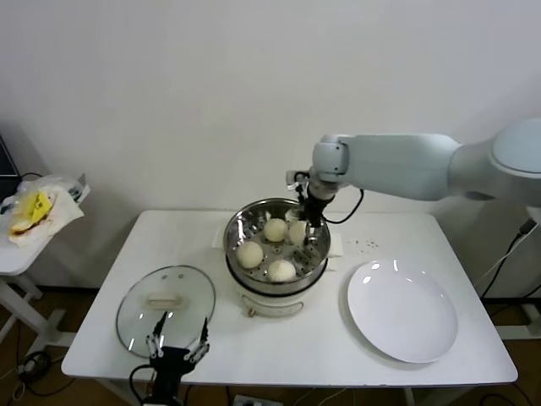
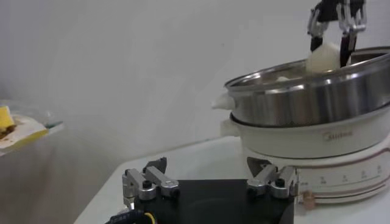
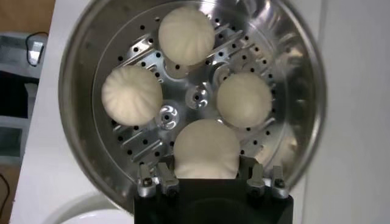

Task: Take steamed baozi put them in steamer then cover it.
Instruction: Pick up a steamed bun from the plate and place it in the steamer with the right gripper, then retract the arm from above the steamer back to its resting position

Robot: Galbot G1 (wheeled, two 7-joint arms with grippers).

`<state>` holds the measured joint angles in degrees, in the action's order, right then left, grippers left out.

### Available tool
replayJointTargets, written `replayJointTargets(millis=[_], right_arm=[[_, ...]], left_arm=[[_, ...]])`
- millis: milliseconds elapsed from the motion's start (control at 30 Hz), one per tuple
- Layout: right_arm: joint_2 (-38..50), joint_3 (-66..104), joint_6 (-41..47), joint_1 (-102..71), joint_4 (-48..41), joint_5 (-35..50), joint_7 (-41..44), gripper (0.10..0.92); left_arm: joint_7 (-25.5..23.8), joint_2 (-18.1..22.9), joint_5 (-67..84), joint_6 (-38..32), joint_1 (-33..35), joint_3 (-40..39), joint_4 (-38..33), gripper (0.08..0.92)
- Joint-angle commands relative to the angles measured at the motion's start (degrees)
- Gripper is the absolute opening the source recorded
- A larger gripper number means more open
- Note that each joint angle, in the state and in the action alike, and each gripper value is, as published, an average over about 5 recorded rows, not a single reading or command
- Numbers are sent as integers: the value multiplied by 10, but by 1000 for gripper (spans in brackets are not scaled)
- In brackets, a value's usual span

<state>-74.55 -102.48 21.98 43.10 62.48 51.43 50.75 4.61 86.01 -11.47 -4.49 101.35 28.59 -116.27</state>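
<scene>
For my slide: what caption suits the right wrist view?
Right pincer placing the fourth baozi inside the steamer.

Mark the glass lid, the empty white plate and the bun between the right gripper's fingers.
glass lid (image 1: pixel 166 306), head view, on its white centre handle.
white plate (image 1: pixel 402 310), head view, on its bare middle.
bun at the right gripper (image 3: pixel 206 149), right wrist view, on its domed top.

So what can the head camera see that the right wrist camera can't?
Only the head view shows the glass cover lying on the table, the whole white plate, and the open left gripper near the cover. Only the right wrist view shows the steamer's holed floor up close. Both show four baozi in the steamer, with the right gripper around one baozi.
</scene>
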Motion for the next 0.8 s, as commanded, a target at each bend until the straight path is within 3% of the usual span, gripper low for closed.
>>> replayJointTargets(millis=[33,200,433,800], right_arm=[[-37,-17,-3,-54,-49,-5,-9,679],[-38,-15,-6,-53,-57,-11,-6,688],[-24,-10,-7,-25,-36,-10,4,812],[88,53,-32,55,53,-1,-10,823]], left_arm=[[0,-2,4,2,-5,0,5,823],[0,-3,4,4,-11,1,6,823],[0,-4,3,4,-12,1,7,823],[4,-9,5,4,-10,10,5,823]])
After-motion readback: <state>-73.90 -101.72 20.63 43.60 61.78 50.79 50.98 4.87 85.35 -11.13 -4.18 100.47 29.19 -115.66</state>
